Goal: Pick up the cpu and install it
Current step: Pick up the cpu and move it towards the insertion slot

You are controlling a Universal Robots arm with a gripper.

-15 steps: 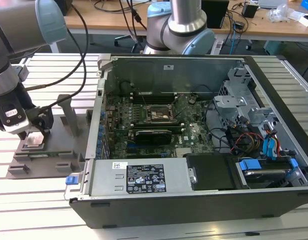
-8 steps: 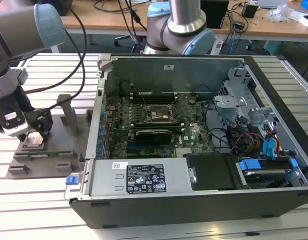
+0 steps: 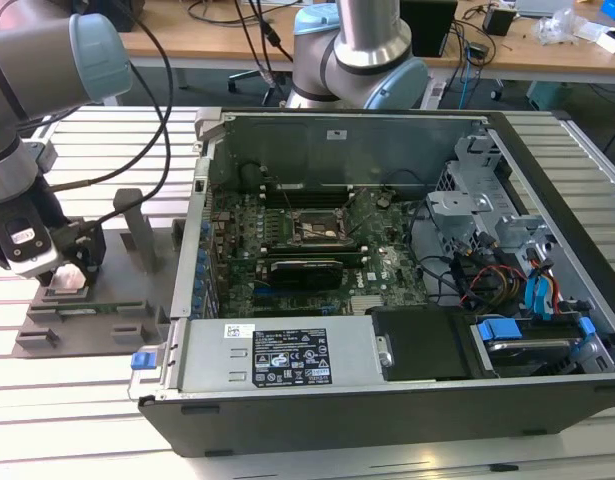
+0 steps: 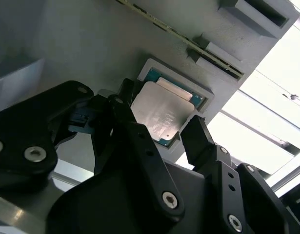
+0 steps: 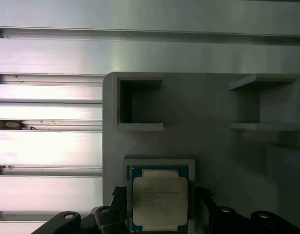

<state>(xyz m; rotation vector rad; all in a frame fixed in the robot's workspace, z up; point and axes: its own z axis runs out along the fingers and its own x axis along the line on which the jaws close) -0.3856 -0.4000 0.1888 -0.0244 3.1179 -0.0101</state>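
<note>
The cpu (image 4: 162,114) is a small square chip with a silvery top plate and a green rim. It lies flat in a raised pocket of the grey plastic tray (image 5: 208,102), and it also shows in the first wrist view (image 5: 159,200). My gripper (image 4: 160,119) hangs just above it and is open, with one black finger (image 4: 124,105) on each side of the pocket and no visible contact with the chip. In the exterior view the gripper (image 3: 62,268) is low over the tray (image 3: 97,310) at the exterior view's left. The dark socket (image 3: 312,228) sits on the motherboard inside the open computer case (image 3: 387,380).
The tray has raised blocks (image 3: 137,235) and open slots (image 5: 140,105) near the gripper. It rests on a ribbed aluminium table (image 5: 47,141). The case walls, drive cage (image 3: 487,215) and cables (image 3: 507,280) crowd the exterior view's right. A desk with cables stands behind.
</note>
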